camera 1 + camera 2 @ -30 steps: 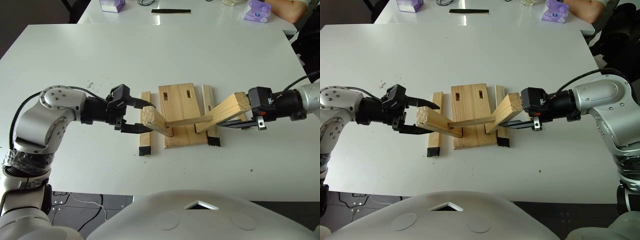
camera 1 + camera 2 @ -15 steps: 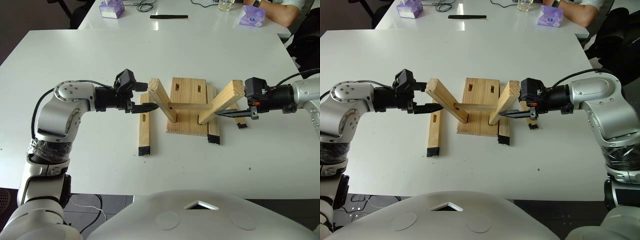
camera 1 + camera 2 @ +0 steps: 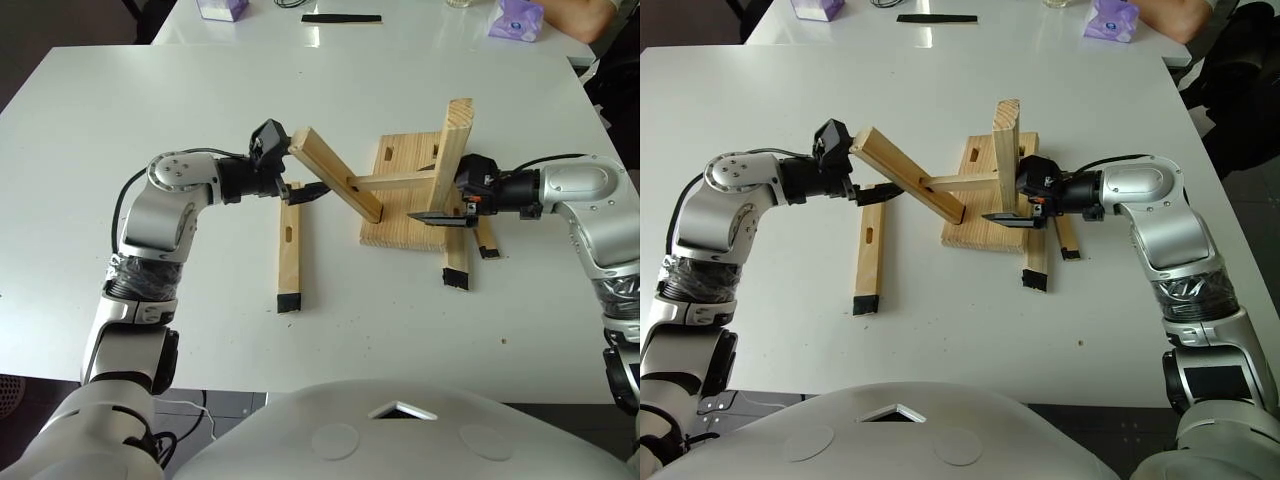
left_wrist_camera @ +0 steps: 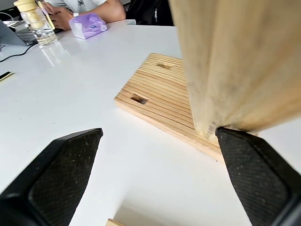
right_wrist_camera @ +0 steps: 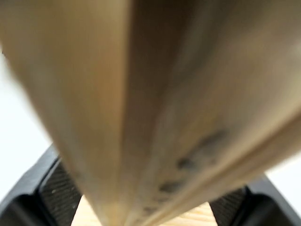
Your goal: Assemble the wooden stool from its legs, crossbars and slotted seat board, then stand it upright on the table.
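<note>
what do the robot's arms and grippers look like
The left arm and right arm have rounded silver-grey shells, black wrists and thin black cables looping outside. The left gripper and right gripper are black, with flat tapered fingers bearing finely textured pads.

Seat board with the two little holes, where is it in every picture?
Left eye view: seat board, right of the middle.
Right eye view: middle.
Left wrist view: middle, both slots showing.
Right wrist view: probably the pale sliver at the bottom edge, under the upright leg.
Landmark in both eye views and the left wrist view: the purple pack, beyond the board.
</note>
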`<move>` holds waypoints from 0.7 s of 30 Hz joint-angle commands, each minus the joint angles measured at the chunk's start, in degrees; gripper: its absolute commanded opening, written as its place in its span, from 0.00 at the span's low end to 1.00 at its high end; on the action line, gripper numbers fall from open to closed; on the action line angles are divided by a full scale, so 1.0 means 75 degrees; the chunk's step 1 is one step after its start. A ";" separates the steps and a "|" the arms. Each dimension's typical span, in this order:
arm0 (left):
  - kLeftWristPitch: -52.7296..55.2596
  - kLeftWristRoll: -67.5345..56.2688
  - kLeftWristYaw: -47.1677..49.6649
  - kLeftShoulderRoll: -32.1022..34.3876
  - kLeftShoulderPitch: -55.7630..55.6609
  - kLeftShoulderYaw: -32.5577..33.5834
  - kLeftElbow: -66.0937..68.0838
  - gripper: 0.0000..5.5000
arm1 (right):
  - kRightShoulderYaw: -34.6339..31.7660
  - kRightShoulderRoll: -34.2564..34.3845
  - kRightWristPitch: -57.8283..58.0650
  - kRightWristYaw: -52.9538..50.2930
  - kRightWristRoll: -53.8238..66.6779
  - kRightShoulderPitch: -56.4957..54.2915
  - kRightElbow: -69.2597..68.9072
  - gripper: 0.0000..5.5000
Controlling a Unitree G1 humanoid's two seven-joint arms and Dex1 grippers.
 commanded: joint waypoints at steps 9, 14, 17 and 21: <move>0.0576 -0.1155 -0.0312 0.0014 -0.0156 0.0371 -0.1341 0.81 | 0.0387 0.0770 -0.1425 -0.1422 -0.1569 -0.0296 0.2058 0.63; -0.0154 -0.0334 -0.0166 0.0259 0.0116 0.0023 -0.0451 0.81 | 0.0167 0.0825 -0.1362 -0.1592 -0.1539 -0.0122 0.1788 0.63; -0.0656 0.0079 -0.0053 0.0328 0.0320 -0.0099 -0.0023 0.81 | 0.0092 0.0816 -0.1264 -0.1643 -0.1457 0.0184 0.1392 0.63; -0.1247 0.0478 -0.0003 0.0366 0.0413 -0.0214 0.0380 0.81 | 0.0100 0.0746 -0.1085 -0.1675 -0.1442 0.0663 0.0928 0.63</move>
